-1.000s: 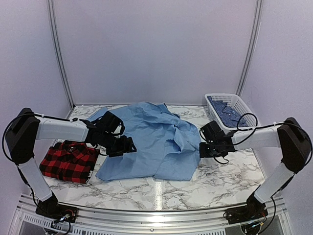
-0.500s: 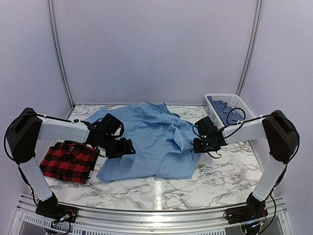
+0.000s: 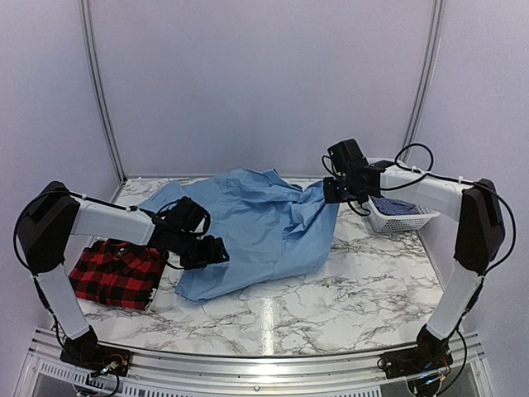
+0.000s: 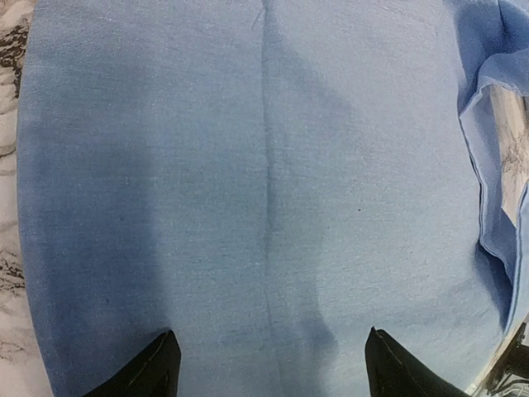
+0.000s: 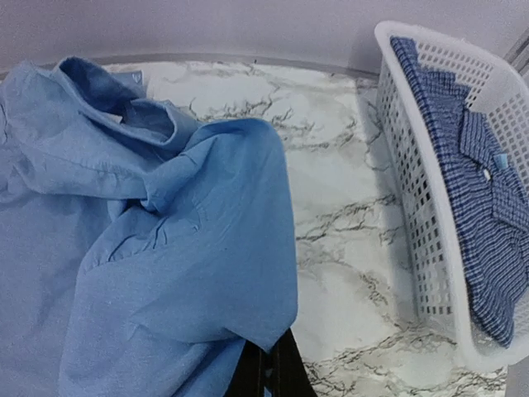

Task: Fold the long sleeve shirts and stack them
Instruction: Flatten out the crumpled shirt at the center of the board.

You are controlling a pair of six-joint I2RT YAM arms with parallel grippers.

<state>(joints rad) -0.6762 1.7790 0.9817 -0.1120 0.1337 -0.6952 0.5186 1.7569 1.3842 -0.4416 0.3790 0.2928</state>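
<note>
- Right gripper [image 3: 334, 191]: clenched on the right-hand edge of the light blue shirt [image 3: 248, 227] and raised off the table [image 3: 364, 281] in the upper right of centre in the top view. In the right wrist view the fingers [image 5: 269, 374] are pinched together, with cloth hanging from them.
- Left gripper [image 3: 208, 250]: released, jaws spread wide. In the left wrist view both fingertips [image 4: 153, 370] sit low over flat blue cloth; contact cannot be told.
- Light blue shirt: centre of the table, mostly flat, its right side pulled up into a tent toward the pinch point. The collar is bunched at the upper left of the right wrist view.
- Plaid shirt [image 3: 116, 273]: folded at the lower left, just beside the blue one.
- Basket [image 5: 413, 190]: far right, holding a dark blue checked shirt [image 5: 475, 182].
- Key relation: the shirt lies down and to the left of the right gripper, its long axis running from the pinch toward the lower-left hem.
- Judgement: the lift carries that edge up and toward the back of the table. The right arm has it, and the left is nearer the opposite edge to pin it.
</note>
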